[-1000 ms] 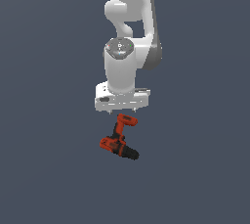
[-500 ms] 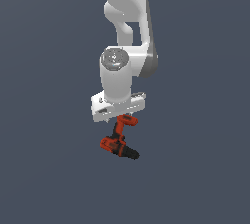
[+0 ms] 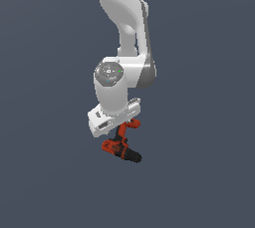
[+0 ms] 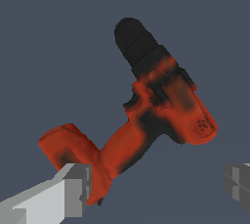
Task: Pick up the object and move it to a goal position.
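Gripper (image 4: pixel 158 189) is spread wide, straddling the drill (image 4: pixel 156 115) near its handle and base, nothing clamped yet. Drill lies directly under the hand (image 3: pixel 113 117), probably lined up for a grasp.

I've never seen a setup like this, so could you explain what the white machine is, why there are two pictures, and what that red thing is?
These are computer-simulated renders. The white machine is a robot arm, seen in part in the exterior view; its gripper hangs just above a small orange-red power drill with a black chuck. The other picture comes from a camera on the arm's wrist, looking down past two grey fingers at the drill. The fingers stand wide apart, so nothing is held yet. The drill lies on a plain dark surface.
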